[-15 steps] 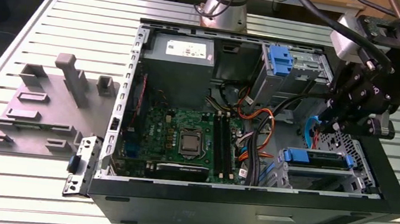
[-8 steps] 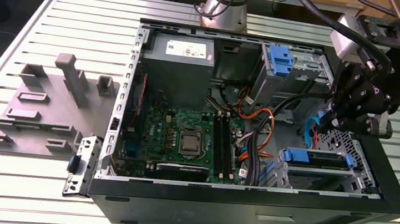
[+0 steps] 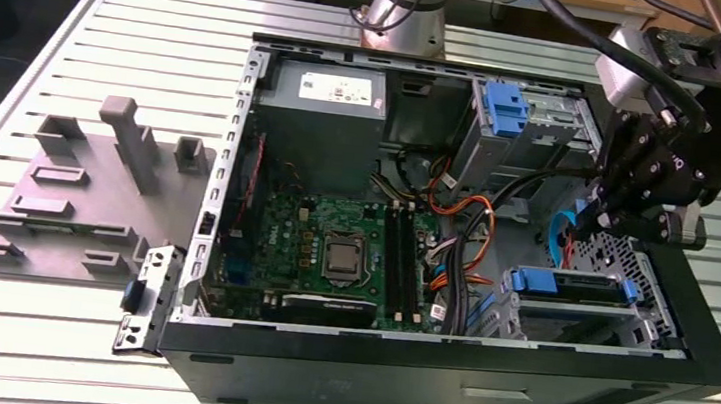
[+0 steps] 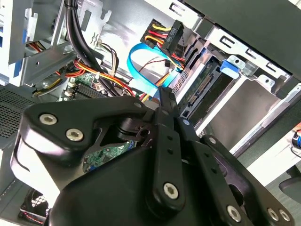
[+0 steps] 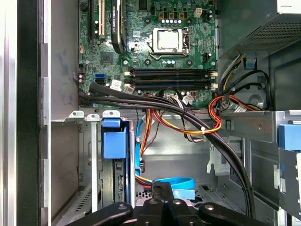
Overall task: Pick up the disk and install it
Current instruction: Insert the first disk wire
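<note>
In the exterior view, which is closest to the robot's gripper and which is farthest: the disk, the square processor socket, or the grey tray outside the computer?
1. The disk, in its bay just below the gripper, at the exterior view's right.
2. The processor socket, in the middle of the motherboard.
3. The grey tray, outside the case, at the exterior view's far left.

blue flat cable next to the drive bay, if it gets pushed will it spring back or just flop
Probably flexible: the blue flat cable sits in a loose curved loop, so it looks thin and bendy. It likely springs partway back, since the loop holds its arc unsupported. Likely light for its size, being a thin ribbon.
</note>
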Tool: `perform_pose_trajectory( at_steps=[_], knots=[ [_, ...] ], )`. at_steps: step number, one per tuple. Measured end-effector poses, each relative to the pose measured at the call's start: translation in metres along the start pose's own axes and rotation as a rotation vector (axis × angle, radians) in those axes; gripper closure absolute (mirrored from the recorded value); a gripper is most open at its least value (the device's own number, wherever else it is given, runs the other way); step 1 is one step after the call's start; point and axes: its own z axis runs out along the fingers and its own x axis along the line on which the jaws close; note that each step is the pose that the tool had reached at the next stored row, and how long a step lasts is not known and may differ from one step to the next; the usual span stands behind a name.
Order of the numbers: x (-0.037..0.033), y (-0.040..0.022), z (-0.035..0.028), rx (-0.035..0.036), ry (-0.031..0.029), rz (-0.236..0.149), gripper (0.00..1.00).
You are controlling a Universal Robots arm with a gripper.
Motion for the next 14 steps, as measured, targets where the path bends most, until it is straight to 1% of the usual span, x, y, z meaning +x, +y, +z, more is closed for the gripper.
perform_pose_trajectory(
  at_steps=[3,5,7,8,10,13,14],
  knots=[
    [0.0,0.0,0.0,0.0,0.0002,0.0,0.89],
    [0.0,0.0,0.0,0.0,0.0003,0.0,0.76],
    [0.0,0.0,0.0,0.0,0.0004,0.0,0.76],
    [0.0,0.0,0.0,0.0,0.0004,0.0,0.7],
    [0.0001,0.0,0.002,0.0,0.0005,0.0,0.7],
    [0.0004,-0.0002,0.0071,0.0,0.0004,0.0,0.7],
    [0.0004,-0.0002,0.0073,0.0,0.0006,0.0,0.7]
  ],
)
